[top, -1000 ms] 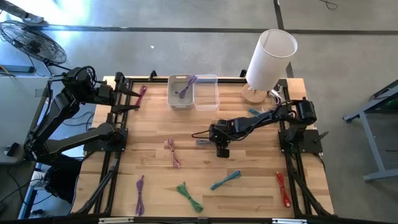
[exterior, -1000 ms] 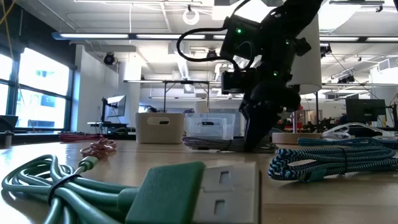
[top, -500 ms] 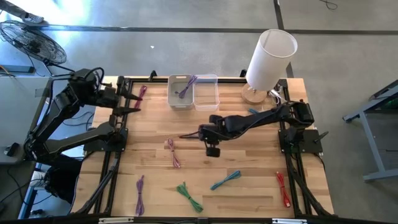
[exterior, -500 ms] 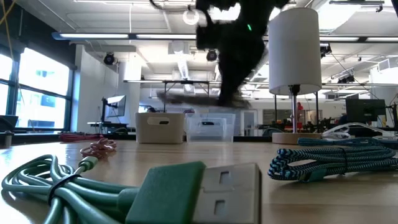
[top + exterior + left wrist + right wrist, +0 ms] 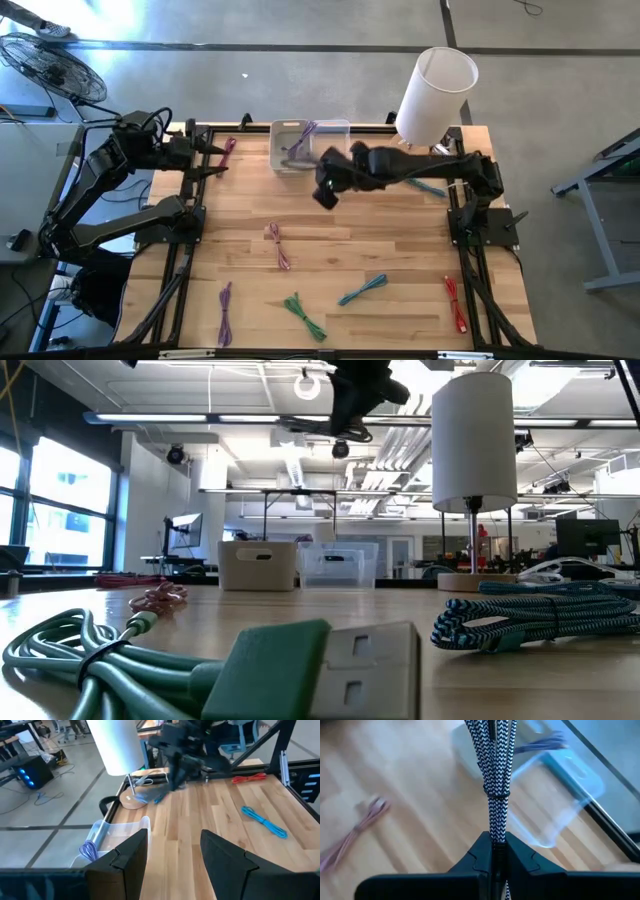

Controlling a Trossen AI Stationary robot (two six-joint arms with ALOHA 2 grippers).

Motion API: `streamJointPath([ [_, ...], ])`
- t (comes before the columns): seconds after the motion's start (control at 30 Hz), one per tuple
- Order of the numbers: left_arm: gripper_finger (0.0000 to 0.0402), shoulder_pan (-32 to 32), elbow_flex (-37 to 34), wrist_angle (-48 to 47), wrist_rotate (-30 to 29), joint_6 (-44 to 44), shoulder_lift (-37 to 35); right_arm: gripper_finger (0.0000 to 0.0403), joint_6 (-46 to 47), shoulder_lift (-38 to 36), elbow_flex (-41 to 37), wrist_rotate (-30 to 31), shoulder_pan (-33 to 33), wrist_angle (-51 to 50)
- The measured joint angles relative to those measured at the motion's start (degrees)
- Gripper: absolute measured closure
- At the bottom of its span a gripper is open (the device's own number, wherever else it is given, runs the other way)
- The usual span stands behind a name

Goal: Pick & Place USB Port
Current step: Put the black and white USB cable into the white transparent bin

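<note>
cable, braided black-and-white, folded into a slim bundle with a dark tie at its middle, hangs pinched in the right gripper in front of the bins. left gripper waits spread, well apart from the bin.

The middle of the counter lies open, bare wood between the pink cable and the right rail. Along the far edge stand the grey bin and the clear bin, touching side by side, and the tall white lamp at the far right corner. The right arm stretches across in front of the bins. Near the front edge lie purple, green, blue and red cables, well apart.
</note>
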Motion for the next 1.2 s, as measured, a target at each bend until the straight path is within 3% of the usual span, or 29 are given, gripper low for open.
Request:
streamJointPath([
  [0.17,0.0222,0.0,0.0,0.0,0.0,0.0,0.0,0.0383,5.3,0.0,1.1,-1.0,-3.7,-1.9],
  [0.53,0.0222,0.0,0.0,-3.8,-2.1,0.0,0.0,0.0383,15.3,0.0,1.1,-11.8,-13.4,5.6],
  [0.8,0.0222,0.0,0.0,-6.1,-2.1,-0.1,0.0,0.0383,21.6,2.5,1.1,-13.6,-15.1,7.1],
  [1.2,0.0222,0.0,0.0,-9.0,-2.1,0.1,0.0,0.0383,25.6,8.6,1.1,-11.2,-15.9,10.8],
])
